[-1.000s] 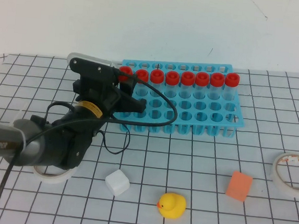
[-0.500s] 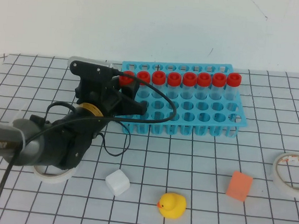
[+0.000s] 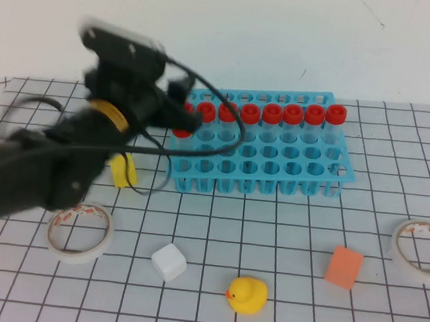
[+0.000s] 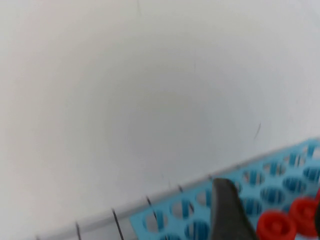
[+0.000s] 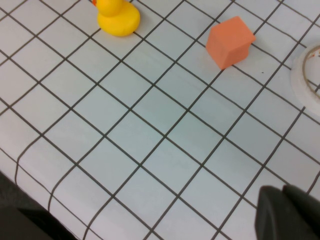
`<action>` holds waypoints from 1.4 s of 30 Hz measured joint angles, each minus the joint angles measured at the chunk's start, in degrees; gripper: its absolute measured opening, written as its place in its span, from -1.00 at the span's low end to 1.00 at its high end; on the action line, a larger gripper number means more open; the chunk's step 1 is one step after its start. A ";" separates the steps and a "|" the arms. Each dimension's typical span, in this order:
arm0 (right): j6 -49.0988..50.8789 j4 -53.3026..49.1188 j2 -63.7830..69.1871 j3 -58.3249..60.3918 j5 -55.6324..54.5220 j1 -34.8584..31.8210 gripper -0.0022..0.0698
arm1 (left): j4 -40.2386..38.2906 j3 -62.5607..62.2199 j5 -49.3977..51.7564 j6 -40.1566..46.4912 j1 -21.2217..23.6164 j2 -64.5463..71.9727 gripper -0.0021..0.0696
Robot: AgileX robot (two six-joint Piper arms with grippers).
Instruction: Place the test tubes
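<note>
A blue test tube rack (image 3: 274, 170) stands at the back of the table, and several red-capped test tubes (image 3: 272, 114) fill its far row. Blurred, my left gripper (image 3: 178, 103) hangs above the rack's left end, over the leftmost red cap (image 3: 181, 130). In the left wrist view the left gripper (image 4: 272, 220) is open: one dark finger (image 4: 227, 212) stands left of the red caps (image 4: 274, 226), and nothing is held. Above the checked table my right gripper (image 5: 287, 210) is open and empty.
A yellow block (image 3: 120, 170) and a tape roll (image 3: 81, 231) lie left of the rack. A white cube (image 3: 168, 262), a yellow duck (image 3: 247, 294) and an orange cube (image 3: 343, 266) sit near the front. Another tape roll (image 3: 422, 249) lies at the right edge.
My left arm has risen and drawn back to the left from the rack, its jaws spreading. That uncovered the yellow block and the whole tape roll. The right arm is still.
</note>
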 joint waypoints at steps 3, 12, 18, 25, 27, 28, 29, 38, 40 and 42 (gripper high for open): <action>0.00 -0.04 0.00 0.00 0.00 0.00 -0.94 | -0.01 0.00 5.29 1.75 0.00 -8.19 -0.23; 0.00 -0.04 0.00 0.00 0.00 0.00 -0.94 | 0.02 0.00 21.76 10.06 0.00 -31.35 -0.91; 0.00 -0.04 0.00 0.00 0.00 0.00 -0.94 | 0.12 0.00 33.12 10.66 0.00 -41.11 -0.94; 0.00 -0.04 0.00 0.00 0.00 0.00 -0.94 | 0.37 0.00 36.16 11.56 0.00 -44.34 -0.94; 0.00 -0.04 0.00 0.00 0.00 0.00 -0.94 | 0.75 0.00 36.43 12.23 0.00 -44.34 -0.94; 0.00 -0.04 0.00 0.00 0.00 0.00 -0.94 | 1.00 0.00 36.81 12.47 0.00 -44.54 -0.94; 0.00 -0.04 0.00 0.00 0.00 0.00 -0.94 | 1.21 0.25 37.54 12.58 0.00 -44.77 -0.94; 0.00 -0.13 0.00 0.00 0.00 0.00 -0.94 | 1.62 9.68 49.27 13.39 2.36 -55.74 -0.94; 0.00 -0.13 0.00 0.00 0.00 0.00 -0.94 | 1.07 14.48 48.87 12.65 3.82 -59.17 -0.94; 0.00 -0.13 0.00 0.00 0.00 0.00 -0.94 | 0.50 20.01 46.61 11.69 5.08 -62.15 -0.94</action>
